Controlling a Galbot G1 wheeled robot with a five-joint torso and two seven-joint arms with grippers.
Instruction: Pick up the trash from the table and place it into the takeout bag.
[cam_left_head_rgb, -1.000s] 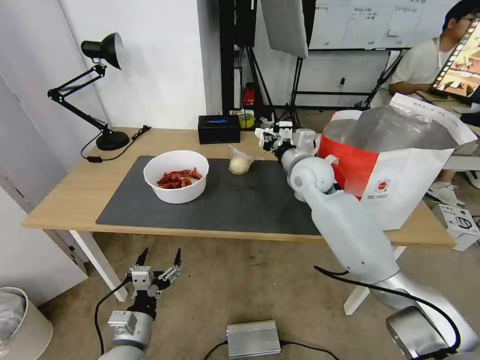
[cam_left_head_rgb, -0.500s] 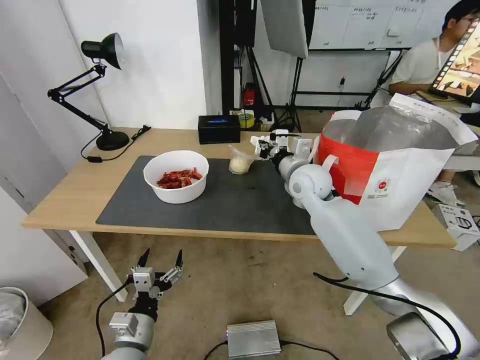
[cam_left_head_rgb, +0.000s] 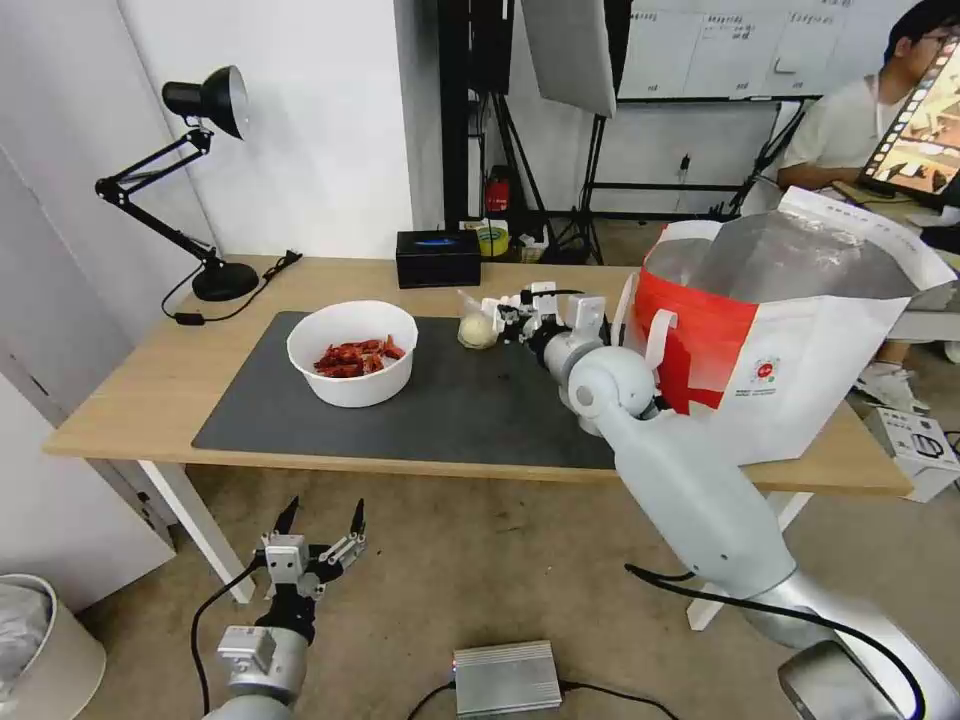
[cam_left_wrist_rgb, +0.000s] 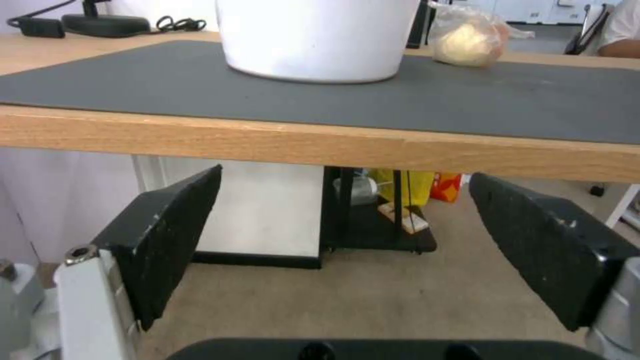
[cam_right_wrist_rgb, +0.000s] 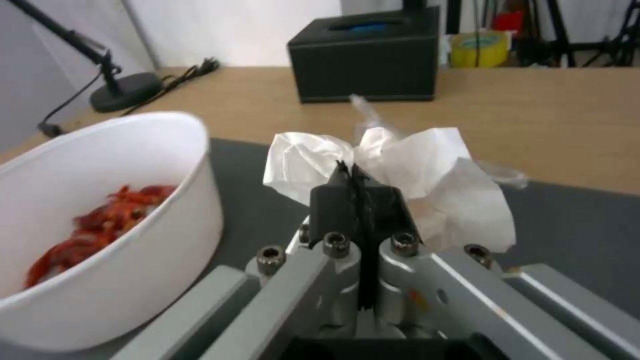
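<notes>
My right gripper (cam_left_head_rgb: 503, 314) hovers low over the dark mat (cam_left_head_rgb: 480, 400) of the table (cam_left_head_rgb: 150, 390), shut on a crumpled white tissue (cam_right_wrist_rgb: 400, 170). The tissue bunches around the closed tips of the right gripper (cam_right_wrist_rgb: 351, 175). Just beyond it lies the small clear bag with a whitish lump (cam_left_head_rgb: 477, 328), whose knotted top pokes out behind the tissue. The white bowl of red shell scraps (cam_left_head_rgb: 352, 352) stands to the left on the mat. The takeout bag (cam_left_head_rgb: 800, 330) stands open at the table's right end. My left gripper (cam_left_head_rgb: 320, 525) hangs open below the table's front edge.
A black box (cam_left_head_rgb: 437, 257) sits at the table's back edge, and a yellow tape roll is beyond the table. A black desk lamp (cam_left_head_rgb: 205, 180) stands at the back left. On the floor are a silver box (cam_left_head_rgb: 505, 678) and a bin (cam_left_head_rgb: 40, 640).
My right arm has swung left and down, away from the takeout bag's rim toward the small clear bag. The left arm has stayed still.
</notes>
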